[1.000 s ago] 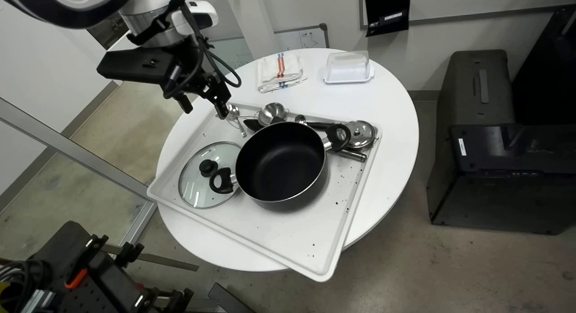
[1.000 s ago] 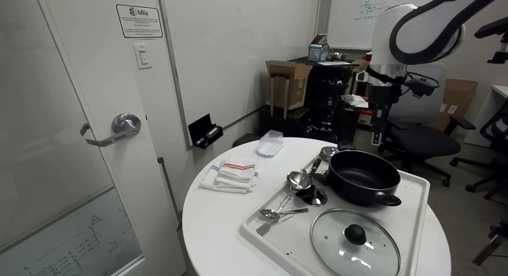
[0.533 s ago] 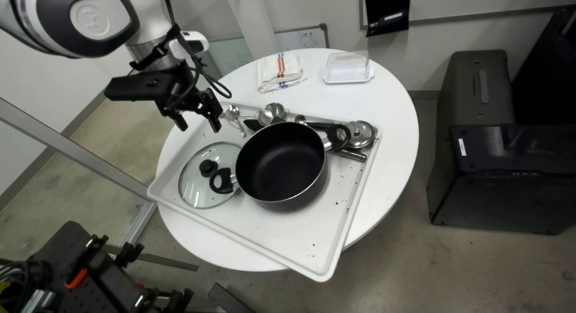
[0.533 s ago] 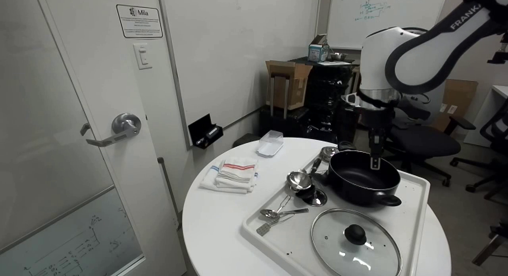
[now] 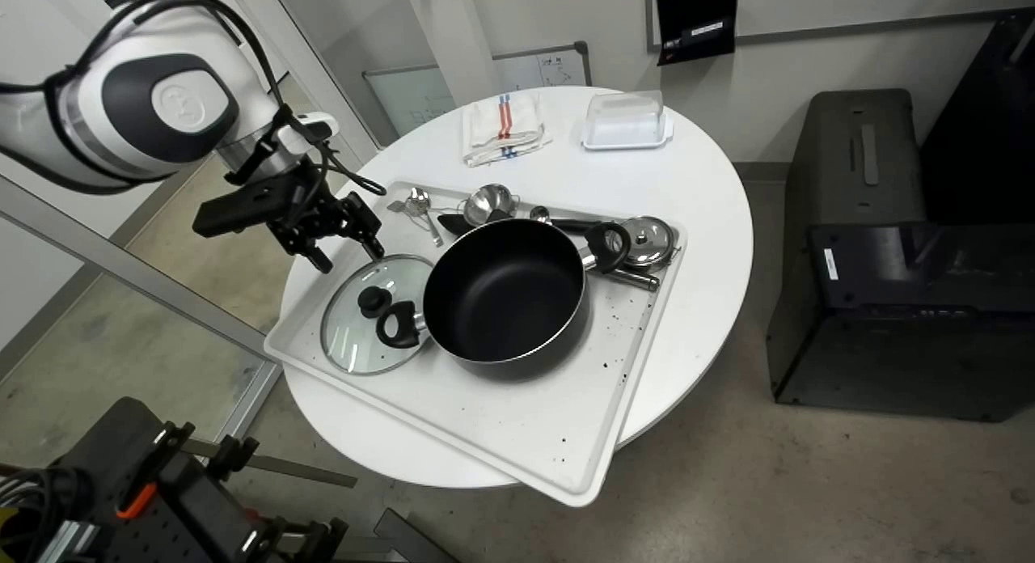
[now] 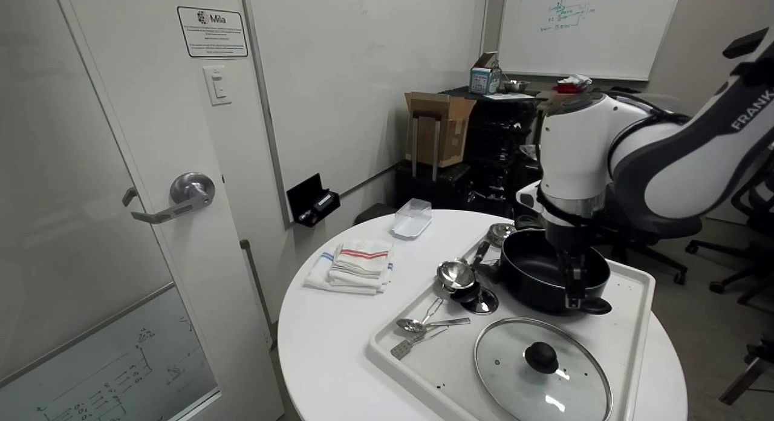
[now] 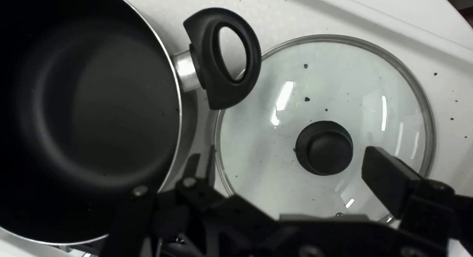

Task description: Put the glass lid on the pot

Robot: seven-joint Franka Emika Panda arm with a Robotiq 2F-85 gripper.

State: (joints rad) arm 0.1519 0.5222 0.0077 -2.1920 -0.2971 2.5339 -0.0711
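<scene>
The glass lid (image 5: 352, 330) lies flat on the white tray, black knob up, in both exterior views (image 6: 514, 360). In the wrist view the lid (image 7: 266, 153) fills the right half. The black pot (image 5: 505, 296) stands upright on the tray beside the lid. It also shows in an exterior view (image 6: 529, 282) and at the left of the wrist view (image 7: 111, 102). One pot handle hangs over the lid's rim. My gripper (image 5: 350, 260) is open and empty above the lid's edge. In the wrist view its fingers (image 7: 290, 161) stand wide apart, with the knob between them but slightly beyond.
The white tray (image 5: 485, 417) has a raised rim and sits on a round white table (image 5: 711, 223). Small metal utensils (image 5: 489, 201) lie behind the pot. A folded towel (image 5: 505, 126) and a clear-lidded white dish (image 5: 624, 124) stand on the table's far side.
My gripper has come down from above, toward the lid, and stays open. In an exterior view it passes in front of the pot. The lid and the pot have not moved.
</scene>
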